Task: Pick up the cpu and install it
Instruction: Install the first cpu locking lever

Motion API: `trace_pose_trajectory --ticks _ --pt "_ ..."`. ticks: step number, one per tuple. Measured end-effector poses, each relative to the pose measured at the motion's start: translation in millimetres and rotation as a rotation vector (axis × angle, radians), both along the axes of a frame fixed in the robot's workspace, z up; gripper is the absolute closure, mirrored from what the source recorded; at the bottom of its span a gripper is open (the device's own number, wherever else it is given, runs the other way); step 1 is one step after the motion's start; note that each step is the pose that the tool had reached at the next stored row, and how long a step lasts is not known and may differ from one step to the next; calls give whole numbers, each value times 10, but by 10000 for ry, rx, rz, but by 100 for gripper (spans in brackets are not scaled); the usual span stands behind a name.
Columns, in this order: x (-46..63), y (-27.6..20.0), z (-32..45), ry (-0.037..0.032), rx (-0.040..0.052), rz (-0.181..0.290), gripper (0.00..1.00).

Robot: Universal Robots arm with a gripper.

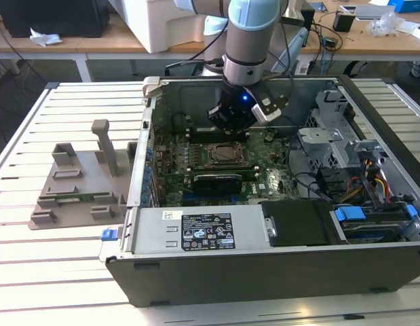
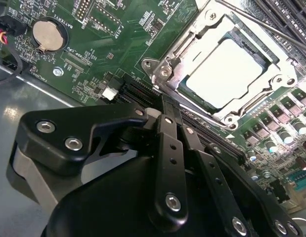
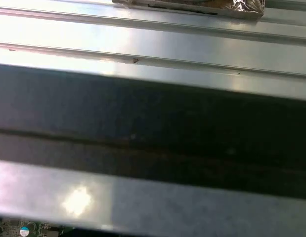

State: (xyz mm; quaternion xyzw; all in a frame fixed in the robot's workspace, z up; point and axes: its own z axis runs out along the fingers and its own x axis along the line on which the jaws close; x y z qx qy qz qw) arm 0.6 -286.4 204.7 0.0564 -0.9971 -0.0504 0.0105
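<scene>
The cpu (image 2: 224,74), a flat square with a shiny silver top, lies inside the socket frame (image 2: 157,66) on the green motherboard (image 2: 108,39), the metal bracket around it. In the exterior view my gripper (image 1: 231,129) hangs inside the open computer case, just behind and above the socket (image 1: 226,155). In the second wrist view the black fingers (image 2: 168,128) of the gripper (image 2: 165,102) run together to a closed tip beside the socket's corner, with nothing between them. The tip is apart from the cpu.
A grey plastic holder block (image 1: 81,183) with upright posts stands on the slatted table at the exterior view's left. The case wall (image 1: 138,170), a drive cage (image 1: 332,136), cables (image 1: 372,183) and a silver-grey power supply (image 1: 216,231) ring the motherboard.
</scene>
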Motion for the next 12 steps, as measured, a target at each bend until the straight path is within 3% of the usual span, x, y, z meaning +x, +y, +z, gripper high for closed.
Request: trace_pose_trajectory --ticks 8,11,12 --pt "12 -16 -49 7 -8 45 89" --pt "14 -8 21 -3 4 107 89" --pt "13 -9 84 -3 -9 123 89"
